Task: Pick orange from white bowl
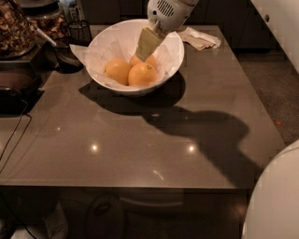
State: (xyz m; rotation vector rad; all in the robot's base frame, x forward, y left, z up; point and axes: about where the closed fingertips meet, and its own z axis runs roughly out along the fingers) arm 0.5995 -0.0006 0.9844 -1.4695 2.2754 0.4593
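The worktop [140, 149] is a smooth, dark grey slab, polished enough to mirror lights as small bright spots. The white bowl [174, 70] looks glossy and glazed, and it is lined with crinkled matt white paper [112, 46]. The oranges [142, 74] have a dull, faintly dimpled peel. The gripper [141, 53], above the bowl and clear of the oranges, looks matt tan below a smooth white plastic housing [166, 11].
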